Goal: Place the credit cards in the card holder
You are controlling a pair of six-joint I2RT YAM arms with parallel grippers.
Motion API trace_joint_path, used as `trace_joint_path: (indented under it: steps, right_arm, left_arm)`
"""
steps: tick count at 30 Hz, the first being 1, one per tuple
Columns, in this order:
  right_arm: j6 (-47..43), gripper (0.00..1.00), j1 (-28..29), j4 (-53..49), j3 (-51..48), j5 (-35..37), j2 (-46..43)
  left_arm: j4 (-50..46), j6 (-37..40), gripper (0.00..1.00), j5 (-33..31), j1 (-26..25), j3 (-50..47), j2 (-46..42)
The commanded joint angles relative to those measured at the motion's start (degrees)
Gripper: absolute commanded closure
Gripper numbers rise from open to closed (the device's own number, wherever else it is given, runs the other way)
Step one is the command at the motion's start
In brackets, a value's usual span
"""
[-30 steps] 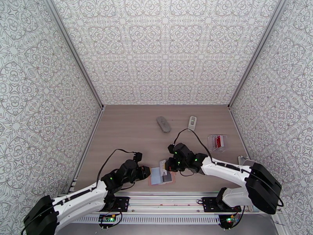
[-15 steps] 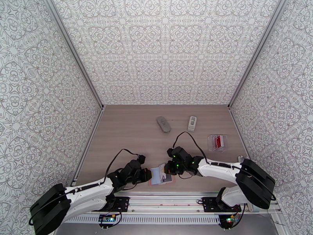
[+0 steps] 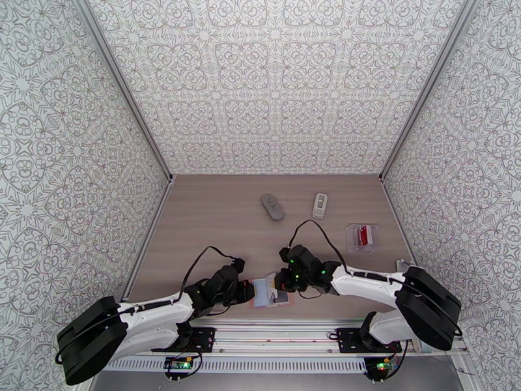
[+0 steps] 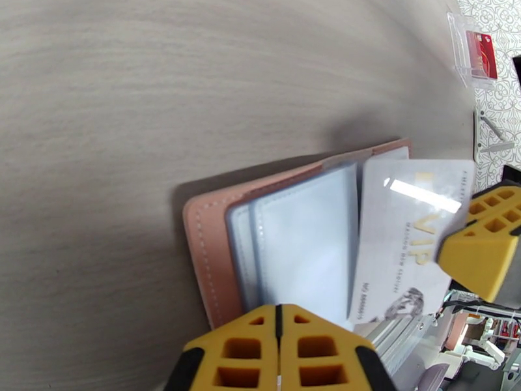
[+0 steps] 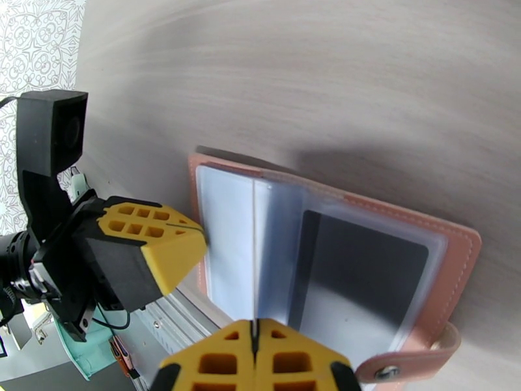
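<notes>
The pink card holder (image 3: 267, 296) lies open near the table's front edge, its clear sleeves (image 4: 306, 242) fanned up. My left gripper (image 4: 279, 310) is shut on the edge of a sleeve, and it shows from the other side in the right wrist view (image 5: 195, 239). My right gripper (image 5: 254, 324) is shut on a white credit card (image 4: 404, 223) marked VIP, held at the sleeves' right side. That card appears edge-on (image 5: 254, 255) above the open pages. A dark card (image 5: 365, 275) sits inside a sleeve. In the top view the grippers (image 3: 250, 291) (image 3: 281, 287) face each other across the holder.
A clear plastic box (image 3: 362, 236) with a red card (image 4: 480, 55) in it stands at the right. A grey oblong object (image 3: 272, 206) and a small white device (image 3: 320, 204) lie farther back. The metal rail (image 3: 280, 328) runs just in front of the holder.
My left arm has reached in to the holder's left side and its gripper has closed the last bit on a sleeve. The right gripper with the white card has dropped slightly toward the holder.
</notes>
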Motion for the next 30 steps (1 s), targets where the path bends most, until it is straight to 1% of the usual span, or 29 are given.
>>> trace_joint_path:
  steps: [1, 15, 29, 30]
  right_arm:
    - [0.28, 1.00, 0.48, -1.73, -1.13, 1.57, -1.88]
    - [0.19, 1.00, 0.52, -1.54, -2.24, 3.09, -1.33]
    - [1.31, 1.00, 0.45, 1.93, -3.97, 1.59, -0.53]
    - [2.84, 1.00, 0.44, 2.49, -4.21, 1.45, -0.49]
  left_arm:
    - [-4.00, -0.79, 0.95, -2.08, -0.76, 0.25, 0.30]
    - [-4.68, -0.76, 0.96, -2.96, -1.22, 0.45, 0.49]
    - [-5.46, -0.64, 0.96, -3.54, -1.68, 0.94, 0.77]
    - [-5.58, -0.55, 0.96, -3.61, -1.79, 1.03, 0.77]
